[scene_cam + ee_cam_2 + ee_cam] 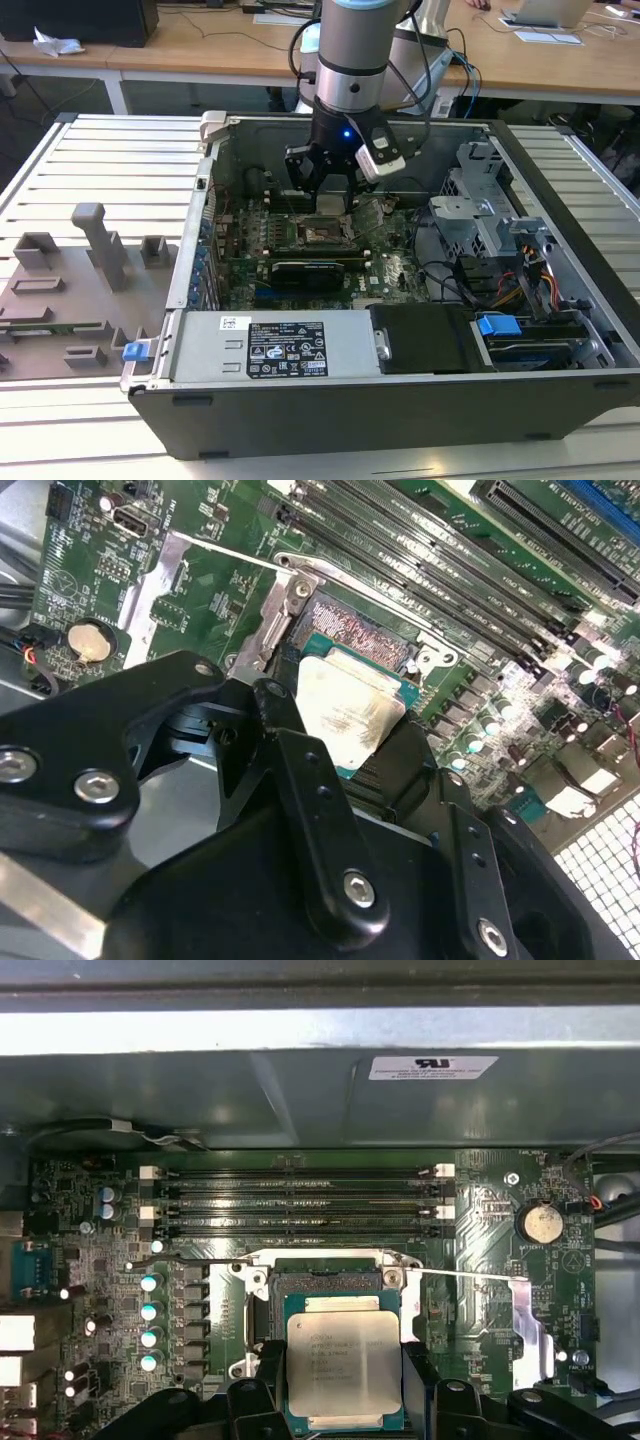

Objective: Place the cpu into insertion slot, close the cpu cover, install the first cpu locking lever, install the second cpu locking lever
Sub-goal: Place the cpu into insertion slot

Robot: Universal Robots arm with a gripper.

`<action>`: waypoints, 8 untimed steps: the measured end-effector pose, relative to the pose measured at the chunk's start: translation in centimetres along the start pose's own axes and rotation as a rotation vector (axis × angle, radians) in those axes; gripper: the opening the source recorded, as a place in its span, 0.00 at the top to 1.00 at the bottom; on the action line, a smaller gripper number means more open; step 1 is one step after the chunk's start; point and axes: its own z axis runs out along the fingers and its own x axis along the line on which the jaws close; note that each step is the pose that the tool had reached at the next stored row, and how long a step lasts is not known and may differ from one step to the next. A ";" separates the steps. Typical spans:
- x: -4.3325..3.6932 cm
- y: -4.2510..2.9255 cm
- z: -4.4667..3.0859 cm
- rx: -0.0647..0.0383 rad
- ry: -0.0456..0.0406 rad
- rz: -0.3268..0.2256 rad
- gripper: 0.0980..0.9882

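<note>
1. Cpu (343,1370) is pinched by its two opposite edges in the gripper (343,1360), silver top facing the first wrist camera. The black fingers (268,1362) are closed on it.
2. In both wrist views I see the cpu overlapping one side of the slot (325,1285), with a strip of the pin grid uncovered past the chip's far edge. I cannot tell whether the chip touches the slot or hangs just above it.
3. A thin wire lever (465,1276) runs out from one corner of the slot across the green board (480,1210), near a round coin battery (542,1223).
4. Four long memory slots (300,1200) lie side by side just beyond the slot.
5. In the exterior view the arm (350,50) comes down from the upper middle of the frame into the open case (300,410), with the gripper at the frame's centre, right over the board.
6. The case lies on a slatted desk (110,150). A grey fixture tray (60,290) sits at the exterior view's left, well apart from the gripper.
</note>
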 end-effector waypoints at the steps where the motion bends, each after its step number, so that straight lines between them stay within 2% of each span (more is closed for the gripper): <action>1: 0.00 0.00 0.00 0.000 0.0000 0.000 0.50; 5: 0.00 0.01 0.02 0.001 -0.0005 0.009 0.50; 8: 0.00 0.00 0.01 0.005 -0.0014 0.043 0.50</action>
